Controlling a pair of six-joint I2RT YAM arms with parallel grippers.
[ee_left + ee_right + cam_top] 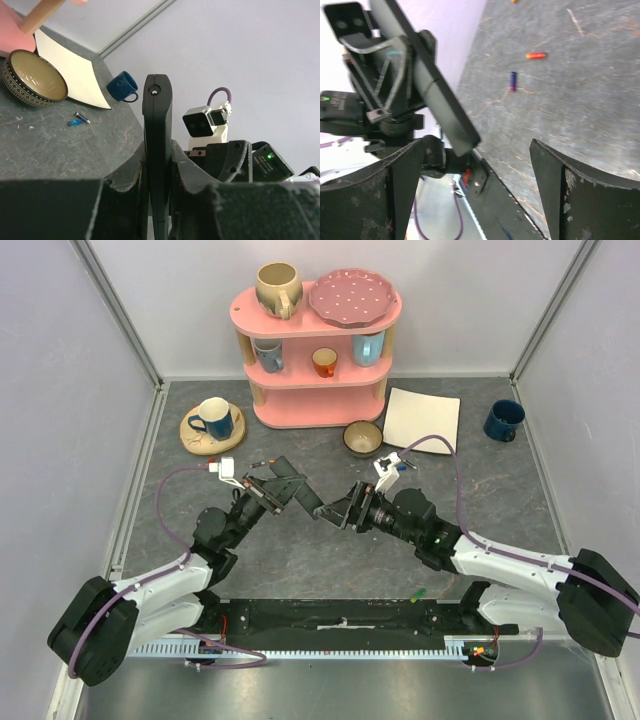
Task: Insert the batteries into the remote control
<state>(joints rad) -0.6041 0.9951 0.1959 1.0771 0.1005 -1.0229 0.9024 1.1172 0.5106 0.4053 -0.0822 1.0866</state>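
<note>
Left claw [159, 170] pinched remote control [157, 120] lengthwise; right claw [477, 150] spread (likely nearer arm), batteries [512, 81] lay ahead on counter [580, 110].

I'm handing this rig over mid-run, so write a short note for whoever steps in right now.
Left gripper: shut on the remote control, held edge-on off the table.
Right gripper: open and empty, close to the remote's free end.
Batteries: loose on the table. The right wrist view shows an orange battery and a blue battery. A second blue battery lies near the bowl.
Done: remote picked up.
Left: no battery is gripped and the compartment is not visible. Pick up the batteries and load them.
</note>
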